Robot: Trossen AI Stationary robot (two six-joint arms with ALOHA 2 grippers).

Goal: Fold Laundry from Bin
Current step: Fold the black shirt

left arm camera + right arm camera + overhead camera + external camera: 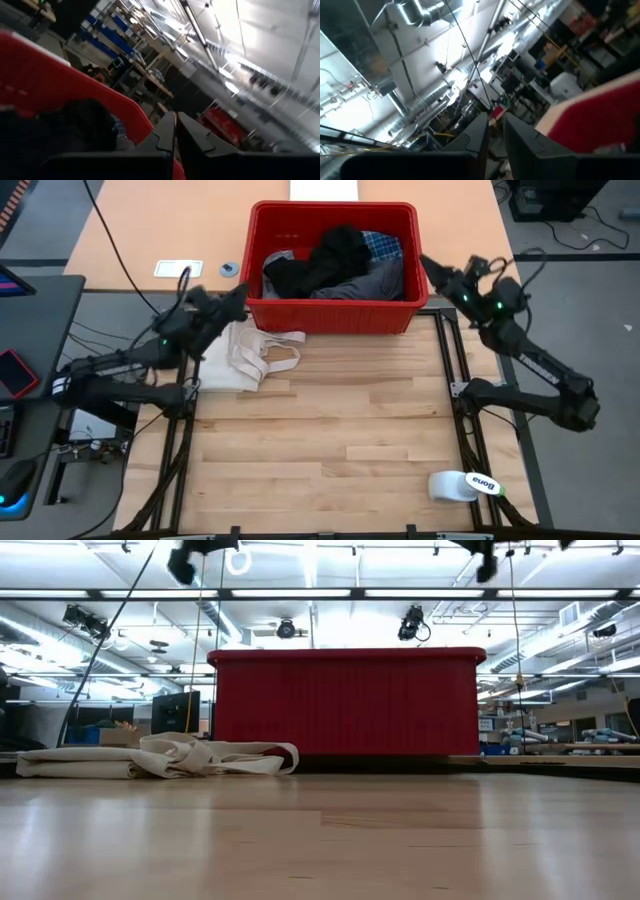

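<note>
From above: pale wood-plank table (330, 440) framed by dark rails, tan desk surface beyond it, grey floor at right with cables. Red bin (333, 265) at the far edge of the planks, filled with laundry (335, 265): black garment on top, grey beneath, blue plaid at the far right corner. Cream cloth with strap loops (250, 352) flat on the table, just beside the bin's near left corner. Left gripper (240, 300) raised beside the bin's left wall, jaws closed, empty. Right gripper (432, 268) raised at the bin's right wall, jaws narrow, nothing between them. White roll labelled Bona (462, 485) near the table's front right corner. At table height: glossy wood in the foreground, red bin (345, 702) centred with ribbed wall, cream cloth (160, 758) lying flat to its left, ceiling strip lights and workbenches behind. From the left wrist: closed fingers (167, 135) over the bin rim (75, 75), dark garment (75, 120) inside, shelving and bright ceiling lights beyond. From the right wrist: fingers (477, 135) set slightly apart, red bin wall (600, 115) to one side, ducts, pipes and benches of the room beyond.
</note>
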